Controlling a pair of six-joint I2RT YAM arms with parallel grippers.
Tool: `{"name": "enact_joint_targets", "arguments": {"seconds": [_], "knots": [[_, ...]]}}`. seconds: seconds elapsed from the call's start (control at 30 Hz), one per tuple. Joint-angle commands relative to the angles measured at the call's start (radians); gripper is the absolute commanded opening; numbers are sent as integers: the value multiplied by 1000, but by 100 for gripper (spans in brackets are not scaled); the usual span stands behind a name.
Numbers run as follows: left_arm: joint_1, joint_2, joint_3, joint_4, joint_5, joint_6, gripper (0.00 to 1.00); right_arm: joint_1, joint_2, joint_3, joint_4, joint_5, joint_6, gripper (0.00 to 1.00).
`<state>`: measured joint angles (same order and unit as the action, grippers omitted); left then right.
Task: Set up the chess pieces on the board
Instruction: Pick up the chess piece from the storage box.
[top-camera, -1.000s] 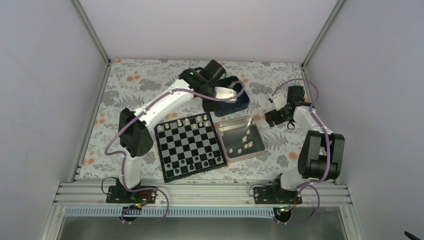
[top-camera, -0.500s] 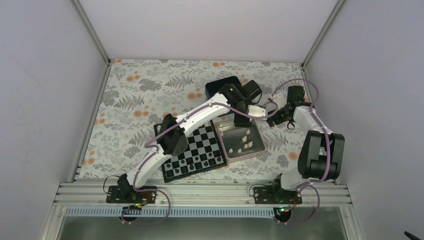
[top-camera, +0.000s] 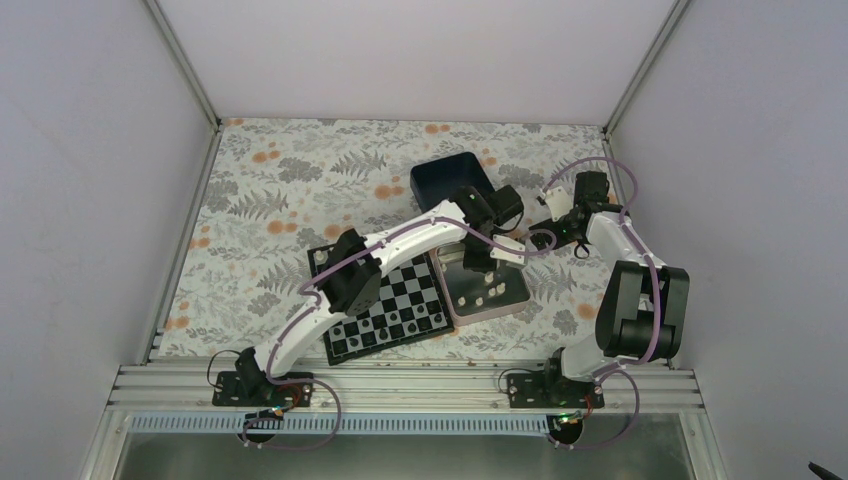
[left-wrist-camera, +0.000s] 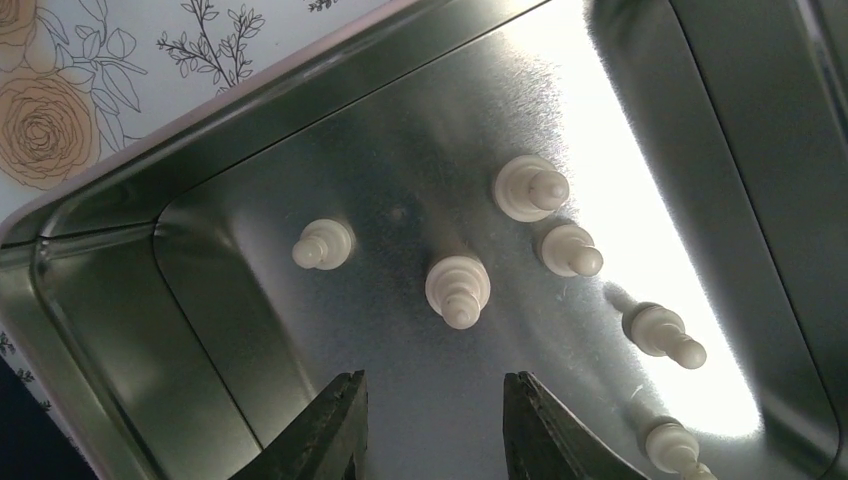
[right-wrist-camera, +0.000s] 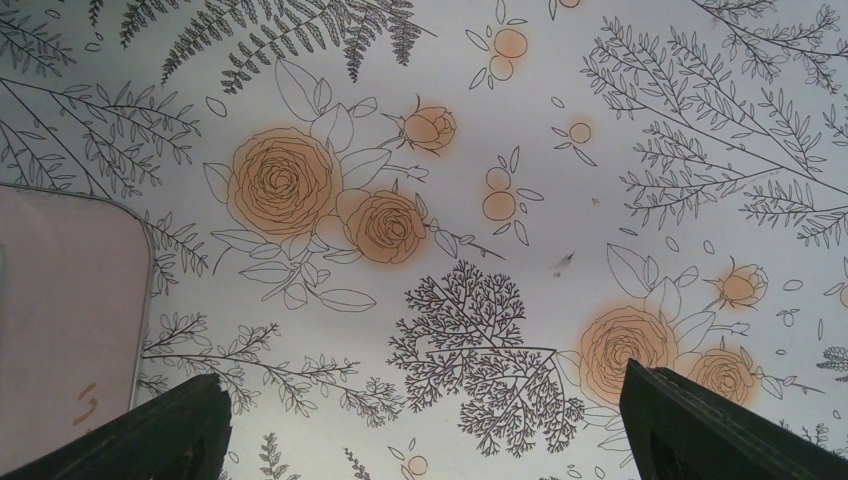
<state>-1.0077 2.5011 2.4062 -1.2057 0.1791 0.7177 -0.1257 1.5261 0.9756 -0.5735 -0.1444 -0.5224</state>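
inside the silver tin (left-wrist-camera: 200, 165), the left gripper (left-wrist-camera: 432, 428) is held just short of a cream-white chess piece (left-wrist-camera: 458, 290) — jaws partly apart, nothing between them. a pick is judged in hand; lowering and closing are called for, then carriage to the board (top-camera: 400, 305) beside the tin. the right gripper (right-wrist-camera: 425, 420) is spread wide — empty.

The left arm (top-camera: 400, 240) reaches far forward and to the right, wrist bent down. The left gripper (left-wrist-camera: 432, 425) shows 2 dark fingers (left-wrist-camera: 335, 430) narrowly parted with nothing between them. The right arm (top-camera: 625, 250) stands folded at its own side, and the right gripper (right-wrist-camera: 425, 405) is spread wide and empty.
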Motion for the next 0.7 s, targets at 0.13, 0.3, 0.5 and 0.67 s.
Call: {"name": "enact_joint_targets", "arguments": {"seconds": [0.13,0.3,0.5,0.67], "knots": [[-5,30,23,-5,43,13,34,0,-8,8,-8,-13,-4,100],[-6,47,37,5,56,14,34,0,-8,9,-7,-14,-5,100],[-6,67,38,19,54,16,34,1,-8,8,-6,-15,-7,100],[-7,79,52,24,73,17,34,0,-4,8,-8,-17,-8,100]]}}
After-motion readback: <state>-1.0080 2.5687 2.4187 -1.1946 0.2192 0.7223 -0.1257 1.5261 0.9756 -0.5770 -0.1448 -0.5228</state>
